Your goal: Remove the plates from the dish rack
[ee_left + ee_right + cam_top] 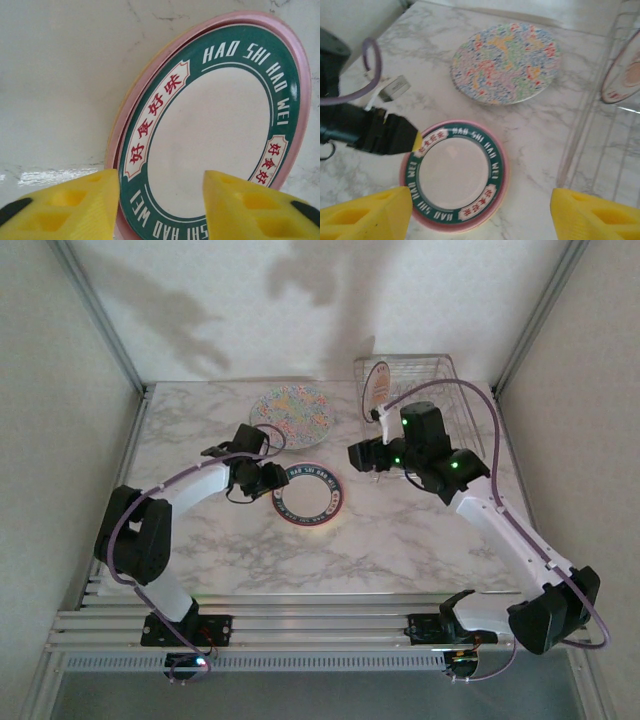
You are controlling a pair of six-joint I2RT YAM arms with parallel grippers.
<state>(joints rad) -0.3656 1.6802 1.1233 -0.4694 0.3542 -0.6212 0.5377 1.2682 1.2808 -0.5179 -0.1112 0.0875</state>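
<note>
**While one plate stands in the rack, the left arm lets go of another**

Since the left gripper (pixel 160 210) has its yellow jaws apart, with the near rim of the green plate (pixel 210 130) lying in the gap and neither jaw pressing on it, I judge that it grips nothing and the plate is released. The green plate lies flat on a pink plate (pixel 305 100). Together they make a small stack in the middle of the table (pixel 420 540), just in front of this gripper. Behind the stack, towards the back edge, the floral plate (pixel 292 415) lies flat by itself, apart from the others.

Further right, the right gripper (pixel 480 200) hangs above the table between the stack and the rack (pixel 450 375). Its jaws are wide apart and there is nothing between them. The rack stands in the far right corner. One white plate (pixel 378 385) is in it, upright on its edge at the left end.

The step in hand, as I judge it, is the end of placing the green plate. Three plates are out and one is left to unload.

For the next move, the left gripper should rise straight up first so that it does not drag the rim and shift the stack. The right arm is the nearer one to the rack. It should turn towards the white plate, bring one jaw to each face of its upper rim, and close. It should then lift straight up until the plate clears the wires.
</note>
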